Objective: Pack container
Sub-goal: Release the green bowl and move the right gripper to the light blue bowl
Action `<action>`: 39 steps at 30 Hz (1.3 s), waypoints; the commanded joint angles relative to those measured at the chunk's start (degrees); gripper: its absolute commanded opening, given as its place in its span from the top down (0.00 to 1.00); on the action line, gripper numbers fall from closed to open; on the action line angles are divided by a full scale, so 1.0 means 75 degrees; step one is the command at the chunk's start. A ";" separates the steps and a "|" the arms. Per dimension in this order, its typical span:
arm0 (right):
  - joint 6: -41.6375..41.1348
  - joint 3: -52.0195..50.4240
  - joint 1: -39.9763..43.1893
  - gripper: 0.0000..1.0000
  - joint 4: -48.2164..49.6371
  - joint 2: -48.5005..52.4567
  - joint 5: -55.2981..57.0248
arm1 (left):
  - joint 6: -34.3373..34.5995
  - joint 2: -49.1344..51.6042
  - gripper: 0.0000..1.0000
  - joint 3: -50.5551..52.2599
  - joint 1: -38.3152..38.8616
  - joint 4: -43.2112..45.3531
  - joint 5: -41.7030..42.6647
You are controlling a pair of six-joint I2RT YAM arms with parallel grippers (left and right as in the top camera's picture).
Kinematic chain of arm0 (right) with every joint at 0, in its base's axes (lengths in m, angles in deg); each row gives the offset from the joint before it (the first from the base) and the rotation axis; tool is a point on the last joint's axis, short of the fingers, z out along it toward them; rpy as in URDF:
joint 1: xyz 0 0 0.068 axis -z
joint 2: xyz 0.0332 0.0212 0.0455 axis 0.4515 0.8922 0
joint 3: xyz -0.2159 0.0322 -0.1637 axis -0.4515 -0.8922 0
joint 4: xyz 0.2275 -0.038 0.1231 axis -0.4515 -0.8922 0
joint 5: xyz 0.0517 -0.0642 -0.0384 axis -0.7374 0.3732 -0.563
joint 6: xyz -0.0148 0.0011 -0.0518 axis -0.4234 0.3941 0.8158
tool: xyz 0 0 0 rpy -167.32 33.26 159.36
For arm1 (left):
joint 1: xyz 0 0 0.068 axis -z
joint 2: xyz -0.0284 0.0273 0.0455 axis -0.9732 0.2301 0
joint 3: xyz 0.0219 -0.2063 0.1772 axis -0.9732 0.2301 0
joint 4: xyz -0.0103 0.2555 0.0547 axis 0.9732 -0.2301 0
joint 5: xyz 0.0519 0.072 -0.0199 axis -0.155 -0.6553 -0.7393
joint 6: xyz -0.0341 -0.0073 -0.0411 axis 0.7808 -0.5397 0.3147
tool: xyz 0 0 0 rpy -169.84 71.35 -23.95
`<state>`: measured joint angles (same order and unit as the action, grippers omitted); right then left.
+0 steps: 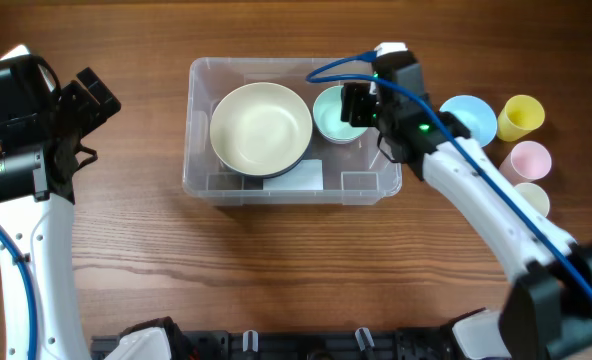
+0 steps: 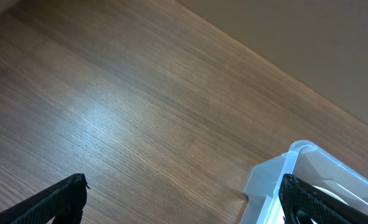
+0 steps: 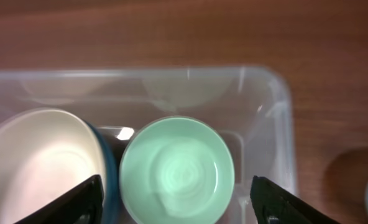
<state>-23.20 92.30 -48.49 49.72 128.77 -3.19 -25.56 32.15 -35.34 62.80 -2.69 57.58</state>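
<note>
Right wrist view: my right gripper (image 3: 178, 194) hangs over the mint-green bowl (image 3: 176, 169), fingers spread wider than its rim, with nothing held between them.
Left gripper (image 2: 184, 202): also mine, spread wide and empty, high over the wooden table (image 2: 140, 106), just off one corner of the container (image 2: 296, 163).
Container, position: clear plastic and rectangular, in the middle of the table, with a white label (image 1: 302, 176) showing through its base.
Contents: a cream bowl (image 1: 261, 128) fills the left half, with a dark blue rim (image 3: 109, 177) showing under its edge. The mint-green bowl is at the back right, touching or nearly touching the cream bowl; I cannot tell which.
Unpacked: light blue bowl (image 1: 473, 118), yellow cup (image 1: 522, 117), pink cup (image 1: 529, 160) and pale cup (image 1: 534, 198), grouped to the right of the container.
Hazard, clearance: my right fingers flank the mint-green bowl, one by the cream bowl and the other by the container wall. A crooked lift could hook a rim and tip it.
Hazard, container: it looks light and nothing holds it, so a knock on its wall would likely slide it.
Hazard, room: little bare floor shows inside. The light blue bowl probably has to nest, and if it drops tilted it would end up perched.
</note>
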 commanded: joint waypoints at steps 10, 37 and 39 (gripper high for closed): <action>-0.1244 0.0341 0.0831 0.19 -0.3276 -0.2250 0.1332 | 0.0067 -0.0035 0.00 -0.0085 -0.0035 -0.0009 0.0087; -0.4255 0.0003 0.2349 0.25 -0.4395 -0.0580 0.1131 | 0.0067 -0.0035 0.00 -0.0085 -0.0035 -0.0009 0.0087; -0.4441 -0.0023 0.2422 0.25 -0.4278 -0.0227 0.1134 | 0.0067 -0.0035 0.00 -0.0085 -0.0035 -0.0009 0.0087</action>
<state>-51.38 93.26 -31.33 16.83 122.89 3.94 -25.56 32.15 -35.34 62.80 -2.69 57.60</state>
